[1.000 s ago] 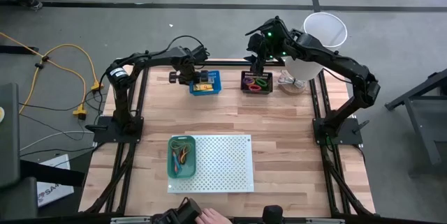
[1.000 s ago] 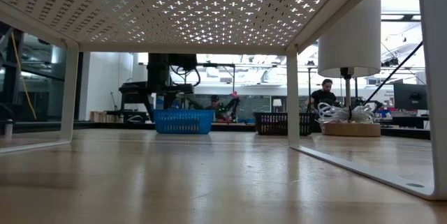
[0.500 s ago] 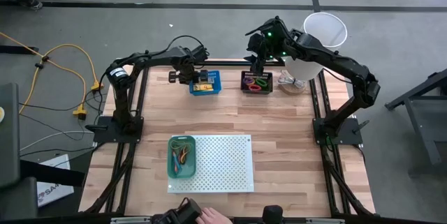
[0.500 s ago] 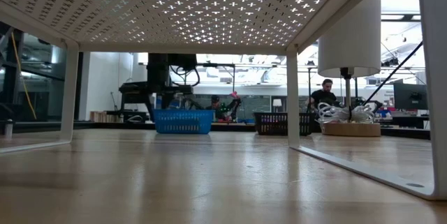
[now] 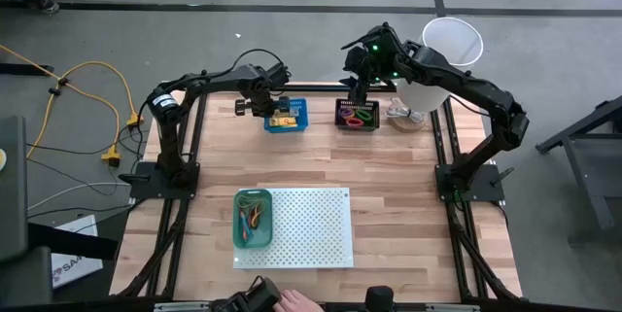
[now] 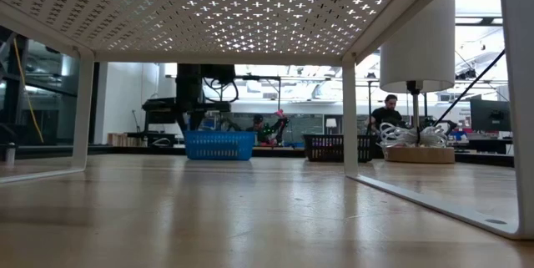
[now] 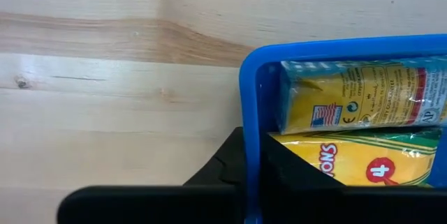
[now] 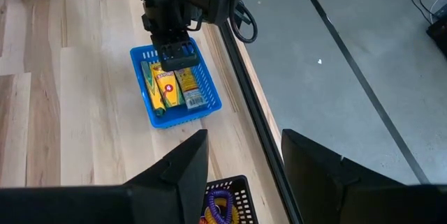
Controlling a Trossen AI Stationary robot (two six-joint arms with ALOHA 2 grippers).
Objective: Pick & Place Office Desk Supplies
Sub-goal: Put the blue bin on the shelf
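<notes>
Yellow-orange crayon packets (image 7: 356, 137) lie flat, side by side, in the blue bin (image 5: 288, 118). Bright plastic loops (image 5: 359, 115) fill the black bin (image 5: 357, 125). Thin rubber bands (image 5: 255, 218) sit tangled in the green bin (image 5: 252, 242).

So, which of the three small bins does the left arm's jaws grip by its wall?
The blue bin, at the far edge beside the black bin. The left gripper straddles its wall; the green bin lies near.

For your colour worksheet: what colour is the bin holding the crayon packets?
Blue bin; the left wrist view shows it best.
</notes>
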